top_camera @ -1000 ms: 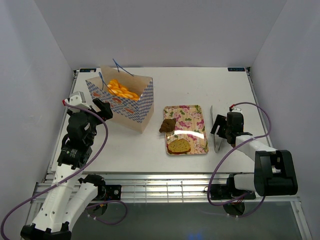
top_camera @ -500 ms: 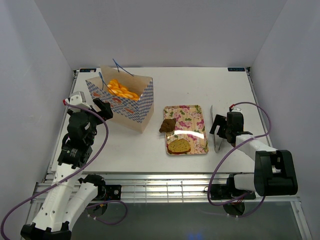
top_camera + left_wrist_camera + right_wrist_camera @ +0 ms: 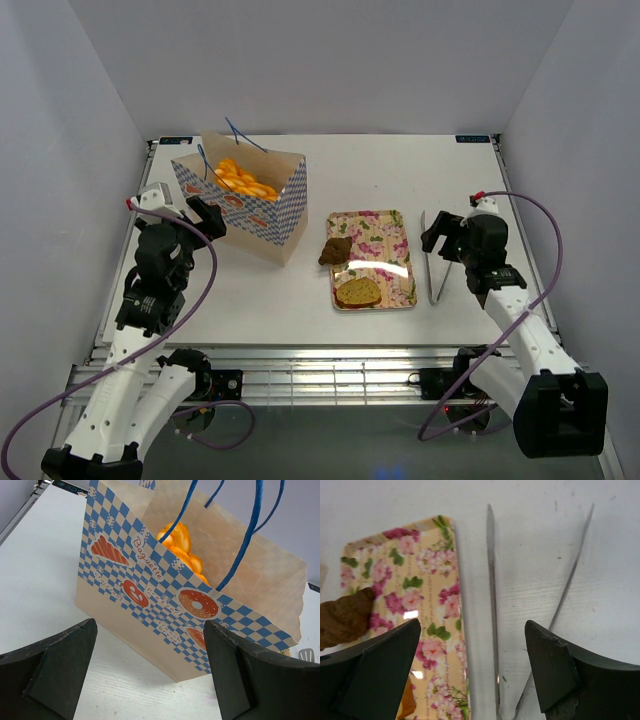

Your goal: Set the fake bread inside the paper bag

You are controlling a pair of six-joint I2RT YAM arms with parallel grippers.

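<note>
The paper bag [image 3: 250, 205] stands open at the left back with orange bread pieces [image 3: 243, 180] inside; it fills the left wrist view [image 3: 165, 600], with the orange pieces [image 3: 180, 545] showing. A brown bun [image 3: 334, 250] and a toast slice [image 3: 358, 291] lie on the floral tray [image 3: 385, 235]. In the right wrist view the bun [image 3: 345, 617] shows at the tray's left. My left gripper [image 3: 186, 215] is open and empty, just left of the bag. My right gripper [image 3: 446, 240] is open and empty, above metal tongs [image 3: 434, 262].
The metal tongs [image 3: 492, 605] lie on the table right of the floral tray [image 3: 420, 590]. White walls enclose the table on three sides. The bag's blue string handles [image 3: 250, 535] stick up above its mouth.
My right arm has lifted and moved back from the tongs, leaving them on the table. The left arm, bag and tray have not moved.
</note>
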